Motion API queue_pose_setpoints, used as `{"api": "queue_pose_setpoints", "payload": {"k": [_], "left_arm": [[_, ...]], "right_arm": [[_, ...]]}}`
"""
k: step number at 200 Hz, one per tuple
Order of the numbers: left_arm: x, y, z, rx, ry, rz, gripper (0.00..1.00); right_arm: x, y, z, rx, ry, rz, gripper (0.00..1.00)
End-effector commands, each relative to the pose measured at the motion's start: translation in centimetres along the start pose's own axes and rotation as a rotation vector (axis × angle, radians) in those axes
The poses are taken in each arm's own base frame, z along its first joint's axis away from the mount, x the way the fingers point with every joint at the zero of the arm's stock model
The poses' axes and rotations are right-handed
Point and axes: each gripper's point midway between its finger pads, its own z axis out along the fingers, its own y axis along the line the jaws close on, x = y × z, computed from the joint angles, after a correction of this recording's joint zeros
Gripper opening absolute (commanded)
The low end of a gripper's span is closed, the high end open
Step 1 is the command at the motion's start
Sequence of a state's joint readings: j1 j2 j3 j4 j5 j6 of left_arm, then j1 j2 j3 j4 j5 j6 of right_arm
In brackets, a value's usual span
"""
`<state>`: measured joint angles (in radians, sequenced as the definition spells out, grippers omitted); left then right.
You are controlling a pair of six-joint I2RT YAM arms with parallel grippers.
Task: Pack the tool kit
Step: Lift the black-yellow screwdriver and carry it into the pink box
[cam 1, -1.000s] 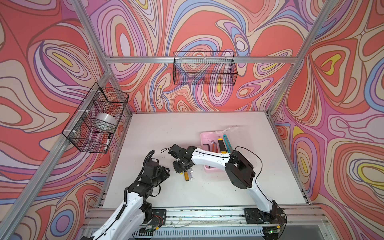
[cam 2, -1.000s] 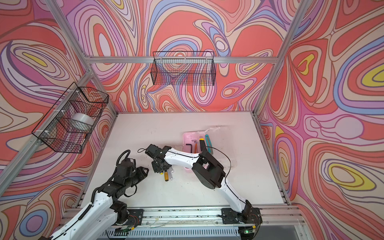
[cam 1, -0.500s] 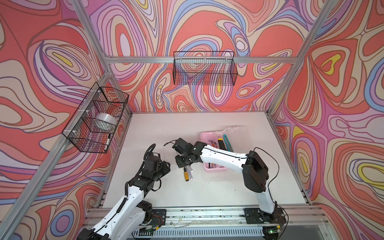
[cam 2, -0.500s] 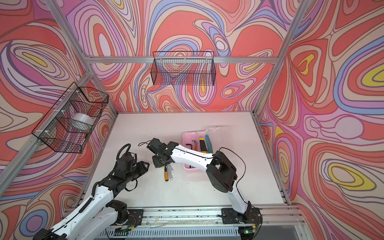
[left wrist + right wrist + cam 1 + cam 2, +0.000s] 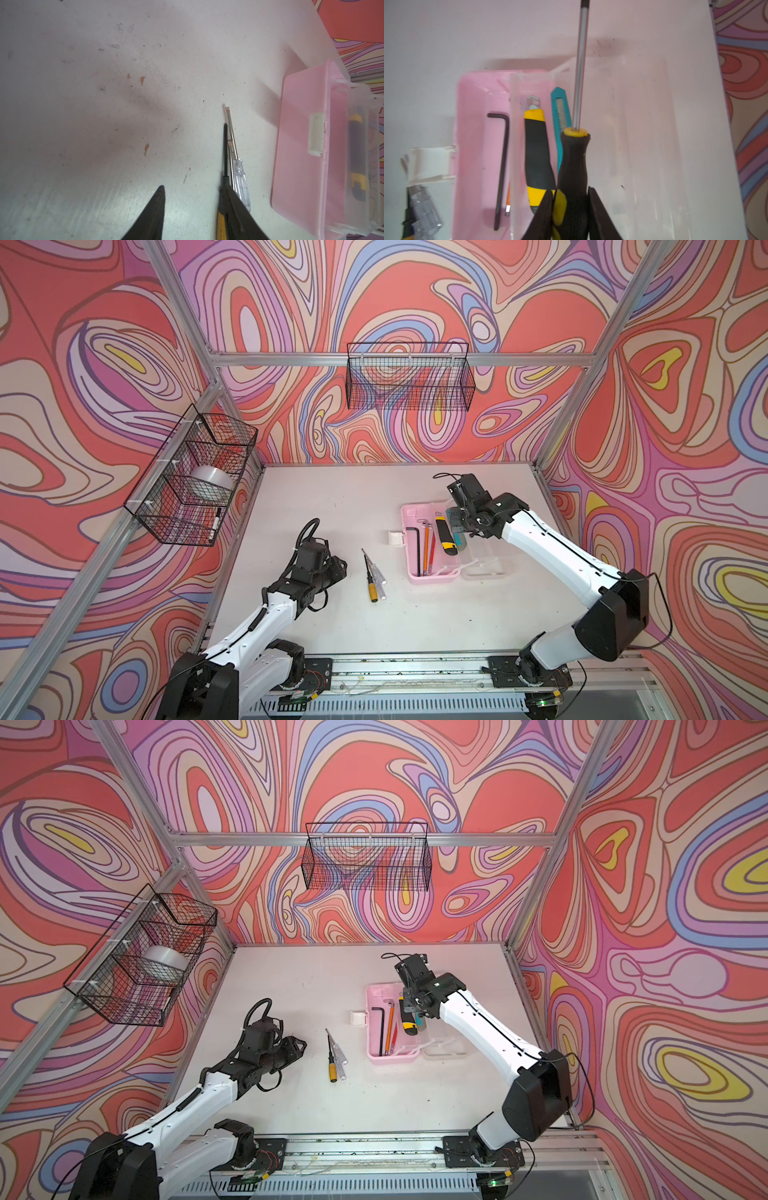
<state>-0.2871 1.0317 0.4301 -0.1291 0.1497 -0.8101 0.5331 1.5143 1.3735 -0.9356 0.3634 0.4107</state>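
The pink case point(image 5: 434, 576) lies open on the surface point(image 5: 316, 497), right of centre, with its translucent lid point(image 5: 484, 560) folded flat to the right. As thin moulded plastic it is judged light, stiff and smooth, so it is likely to slide if pushed; it is best steadied by its long walls and shut from the lid's free edge. A black-and-yellow screwdriver point(image 5: 574, 158) is pinched at its handle by the right fingers point(image 5: 595, 207) above the case's right side. The contoured handle is judged grippy and the steel shaft slick. The yellow-black knife point(image 5: 445, 533) lies in the case's right part, with the teal knife point(image 5: 459, 541) just beside it at the hinge edge. Left of the case, a yellow-handled screwdriver point(image 5: 370, 580) and two clear-handled ones point(image 5: 241, 182) lie side by side; being light and prone to roll, they are best taken across the handles. The left fingers point(image 5: 154, 218) are spread and empty, near them. A black hex key point(image 5: 417, 547) lies in the case's left part. No brand, label or writing can be read.
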Motion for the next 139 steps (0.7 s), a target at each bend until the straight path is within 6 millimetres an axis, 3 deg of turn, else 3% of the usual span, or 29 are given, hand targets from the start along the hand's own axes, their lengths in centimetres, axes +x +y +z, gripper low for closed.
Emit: {"api": "queue_pose_setpoints", "payload": {"k": [1,50,139], "left_arm": [[-1.2,-1.4,0.0,0.042,-0.026,0.023,0.46],[-1.1,-1.3,0.4,0.032,-0.006,0.028,0.46],[-0.7,-0.9,0.6,0.023,0.001,0.018,0.46]], "right_arm": [[1.7,-2.0,1.1,0.069,0.043,-0.037,0.0],[3.5,-3.5,3.3,0.109,0.102,-0.02,0.0],[4.6,-2.9,4.6,0.072,0.15,-0.031,0.0]]}}
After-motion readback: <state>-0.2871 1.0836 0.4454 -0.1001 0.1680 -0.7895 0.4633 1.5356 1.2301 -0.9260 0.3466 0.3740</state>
